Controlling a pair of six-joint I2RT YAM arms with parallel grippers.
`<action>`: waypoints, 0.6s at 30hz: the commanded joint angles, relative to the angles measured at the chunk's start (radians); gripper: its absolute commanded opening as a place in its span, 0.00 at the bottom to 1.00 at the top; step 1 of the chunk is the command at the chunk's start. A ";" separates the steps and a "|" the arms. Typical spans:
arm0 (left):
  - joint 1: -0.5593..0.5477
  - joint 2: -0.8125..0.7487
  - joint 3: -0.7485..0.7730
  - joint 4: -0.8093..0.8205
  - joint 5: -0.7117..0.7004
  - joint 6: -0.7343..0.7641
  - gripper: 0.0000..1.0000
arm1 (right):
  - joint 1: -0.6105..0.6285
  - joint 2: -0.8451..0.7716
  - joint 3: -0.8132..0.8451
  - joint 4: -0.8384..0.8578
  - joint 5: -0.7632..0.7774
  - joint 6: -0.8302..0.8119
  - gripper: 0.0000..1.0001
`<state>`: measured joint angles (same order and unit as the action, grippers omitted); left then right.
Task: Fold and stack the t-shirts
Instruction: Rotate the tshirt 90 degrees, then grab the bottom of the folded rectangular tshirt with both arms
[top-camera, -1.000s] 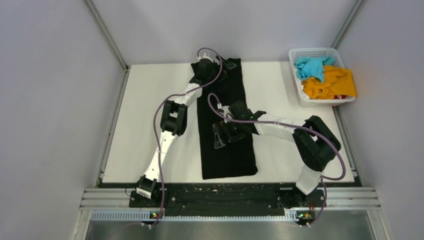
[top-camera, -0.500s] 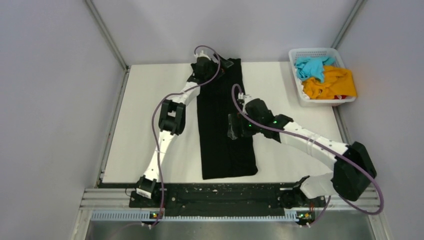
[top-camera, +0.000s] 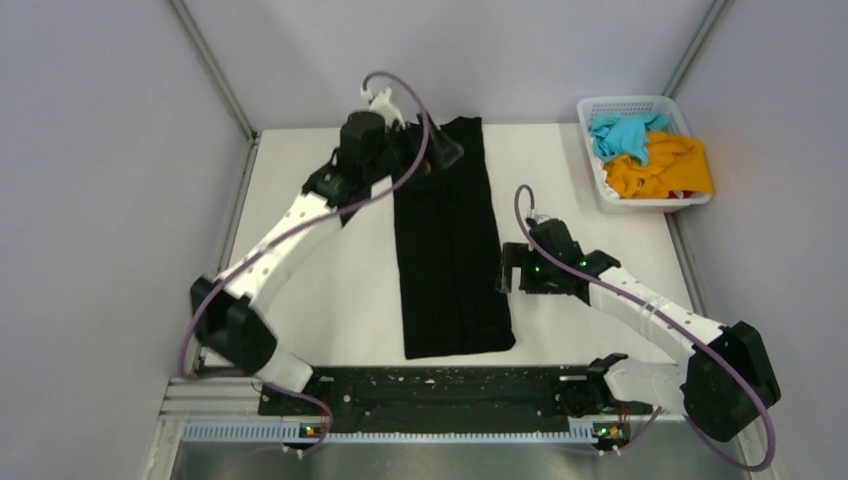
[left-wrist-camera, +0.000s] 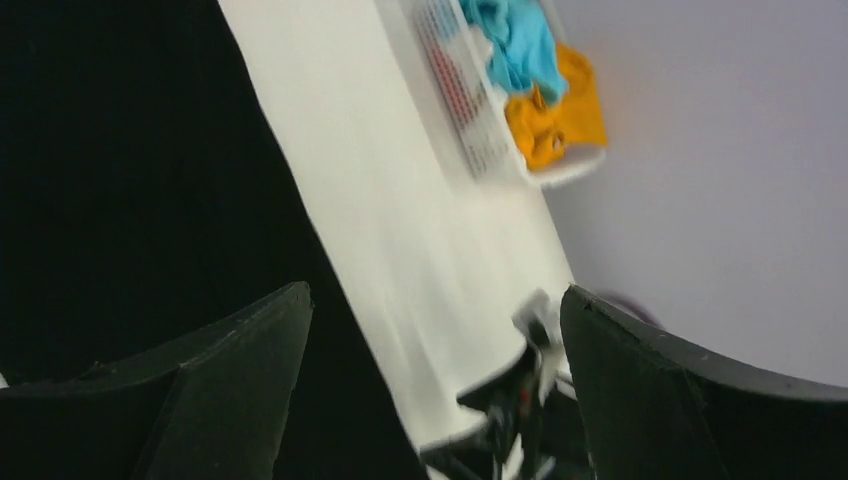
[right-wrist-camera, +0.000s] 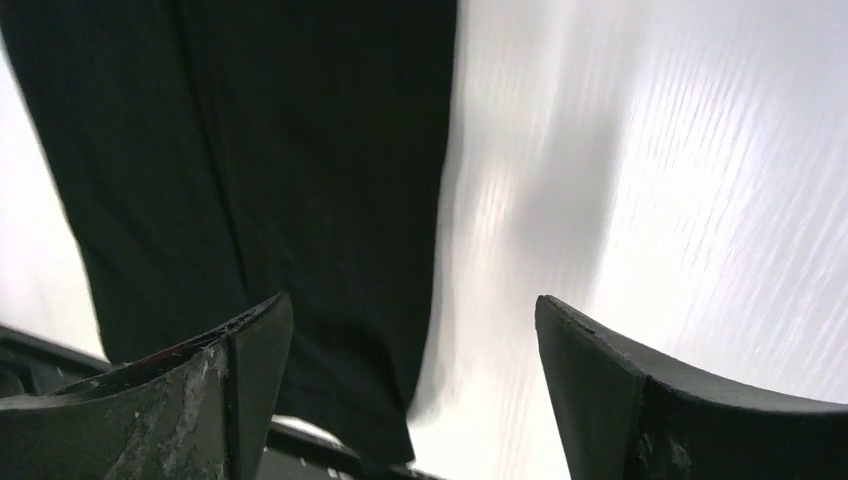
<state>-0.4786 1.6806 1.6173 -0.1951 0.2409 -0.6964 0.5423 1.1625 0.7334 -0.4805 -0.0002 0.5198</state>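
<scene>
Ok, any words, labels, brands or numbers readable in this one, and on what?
None can be read: the black t-shirt, the turquoise t-shirt, the orange t-shirt and the white basket show no print, tag or label in any view.

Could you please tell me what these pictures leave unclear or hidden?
- Top view: the left arm covers the black t-shirt's far-left corner.
- Top view: the crumpled turquoise t-shirt and orange t-shirt hide the basket's contents beneath.
- Left wrist view: blur smears the basket's lattice.
</scene>
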 joint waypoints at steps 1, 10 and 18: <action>-0.126 -0.223 -0.439 -0.195 -0.161 0.042 0.99 | -0.011 -0.063 -0.074 -0.067 -0.132 0.012 0.88; -0.243 -0.556 -0.951 -0.223 -0.016 -0.259 0.96 | -0.009 -0.108 -0.195 0.013 -0.310 0.020 0.78; -0.299 -0.691 -1.159 -0.230 0.041 -0.399 0.89 | -0.010 -0.106 -0.288 0.031 -0.381 0.088 0.60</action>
<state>-0.7540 1.0420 0.5156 -0.4526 0.2481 -0.9970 0.5385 1.0691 0.4808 -0.4835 -0.3225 0.5545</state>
